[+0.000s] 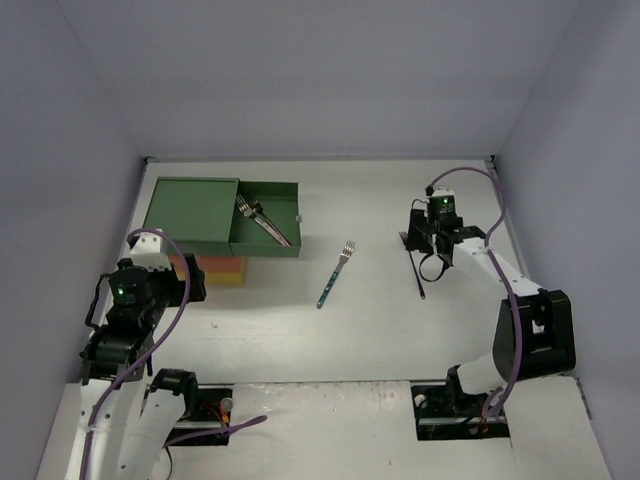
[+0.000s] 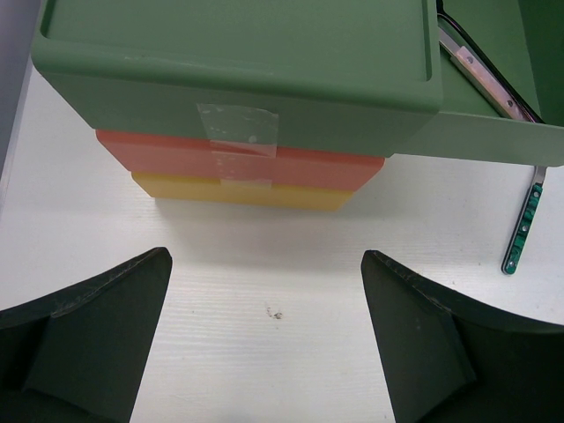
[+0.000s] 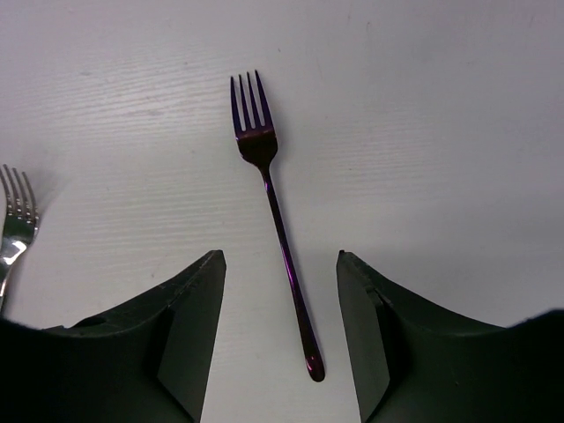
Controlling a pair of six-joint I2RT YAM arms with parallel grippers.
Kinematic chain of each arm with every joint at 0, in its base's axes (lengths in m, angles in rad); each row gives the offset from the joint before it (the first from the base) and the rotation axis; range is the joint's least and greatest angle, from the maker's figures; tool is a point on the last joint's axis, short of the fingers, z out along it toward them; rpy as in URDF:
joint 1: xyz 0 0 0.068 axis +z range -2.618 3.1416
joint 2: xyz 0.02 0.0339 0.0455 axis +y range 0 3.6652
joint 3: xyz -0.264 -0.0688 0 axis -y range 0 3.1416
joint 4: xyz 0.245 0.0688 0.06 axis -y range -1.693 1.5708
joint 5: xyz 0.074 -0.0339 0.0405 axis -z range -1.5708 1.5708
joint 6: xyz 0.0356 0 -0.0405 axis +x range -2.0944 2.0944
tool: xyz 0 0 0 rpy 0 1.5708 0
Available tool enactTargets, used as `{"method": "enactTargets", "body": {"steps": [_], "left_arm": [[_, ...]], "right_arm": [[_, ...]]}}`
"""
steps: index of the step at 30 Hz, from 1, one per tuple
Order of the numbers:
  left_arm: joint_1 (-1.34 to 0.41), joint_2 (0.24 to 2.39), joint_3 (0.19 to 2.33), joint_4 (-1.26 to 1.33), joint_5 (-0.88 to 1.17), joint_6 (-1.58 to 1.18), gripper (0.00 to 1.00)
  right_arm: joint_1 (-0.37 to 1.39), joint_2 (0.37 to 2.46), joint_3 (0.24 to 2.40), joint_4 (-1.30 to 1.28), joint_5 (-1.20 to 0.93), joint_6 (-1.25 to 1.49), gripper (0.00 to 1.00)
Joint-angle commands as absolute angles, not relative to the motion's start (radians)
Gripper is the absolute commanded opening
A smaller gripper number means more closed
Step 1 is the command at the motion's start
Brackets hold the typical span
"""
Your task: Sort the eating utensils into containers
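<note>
On the right of the table [image 1: 380, 330], the purple fork [image 3: 280, 231] is straddled, ungripped, by the open-jawed right gripper [image 3: 280, 257], and lowering and closure on its handle are judged due next.

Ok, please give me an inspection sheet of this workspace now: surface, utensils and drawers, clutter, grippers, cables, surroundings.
Surface: white table.
Job's things: stacked green, orange-red and yellow drawer unit; its top green drawer stands open with metal utensils inside; green-handled silver fork and slim purple metal fork lie on the table.
Clutter: nothing seen.
Grippers: left gripper open, empty; right gripper open, astride the purple fork.
Cables: purple cables along both arms.
Surroundings: plain grey walls.
</note>
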State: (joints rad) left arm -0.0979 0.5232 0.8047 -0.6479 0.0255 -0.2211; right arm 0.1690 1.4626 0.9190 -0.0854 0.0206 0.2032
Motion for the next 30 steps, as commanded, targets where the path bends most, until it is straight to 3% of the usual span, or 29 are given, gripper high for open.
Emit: {"method": "enactTargets", "body": {"steps": [1, 16, 22, 26, 30], "left_arm": [[-0.104, 0.540, 0.810, -0.594, 0.025, -0.232, 0.87], [-0.105, 0.544, 0.810, -0.594, 0.025, -0.230, 0.87], [-0.104, 0.546, 0.810, -0.594, 0.025, -0.230, 0.87], [-0.106, 0.549, 0.810, -0.593, 0.025, -0.230, 0.87], [-0.105, 0.551, 0.810, -0.593, 0.025, -0.230, 0.87]], "right_arm": [[0.161, 1.544, 0.956, -0.053, -0.064, 0.207, 0.47], [0.146, 1.754, 1.040, -0.051, -0.062, 0.183, 0.39], [0.144, 1.803, 1.055, -0.051, -0.053, 0.176, 0.22], [0.147, 1.809, 1.062, -0.051, -0.036, 0.164, 0.03], [0.162, 1.764, 1.077, -0.052, -0.052, 0.153, 0.00]]}}
